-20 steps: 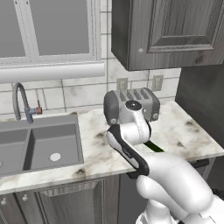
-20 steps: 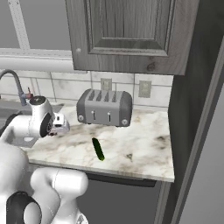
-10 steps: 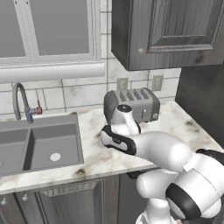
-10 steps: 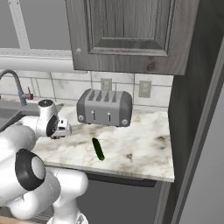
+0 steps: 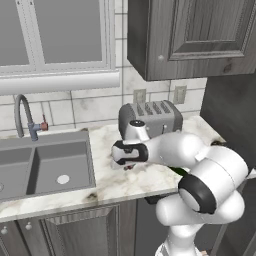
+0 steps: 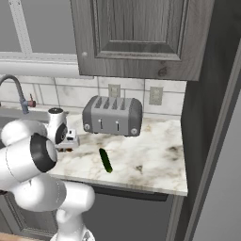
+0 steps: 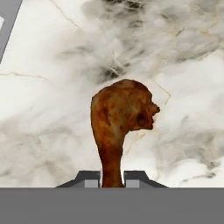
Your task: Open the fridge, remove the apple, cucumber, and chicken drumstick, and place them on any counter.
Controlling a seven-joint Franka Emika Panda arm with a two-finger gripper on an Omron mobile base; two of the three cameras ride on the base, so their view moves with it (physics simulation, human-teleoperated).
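Observation:
My gripper (image 7: 112, 179) is shut on the thin end of the chicken drumstick (image 7: 122, 113), whose thick brown end hangs just over the white marble counter (image 7: 48, 113). In the base views the gripper (image 5: 121, 161) (image 6: 71, 141) is low over the counter (image 5: 107, 182), between the sink and the toaster. The dark green cucumber (image 6: 105, 160) lies flat on the counter (image 6: 150, 150) in front of the toaster, to the right of the hand. My arm hides most of the cucumber in the left base view. The fridge (image 6: 221, 197) shows as a light-grey panel at the right edge. The apple is out of view.
A grey toaster (image 6: 113, 115) (image 5: 150, 117) stands against the tiled wall. The steel sink (image 5: 42, 165) with its faucet (image 5: 25, 117) lies left of the hand. Dark wood cabinets (image 6: 136, 33) hang above the counter.
The hand with the drumstick has come a little lower and leftward over the counter. The arm's elbow has swung up and to the left in the left base view. The cucumber has not moved.

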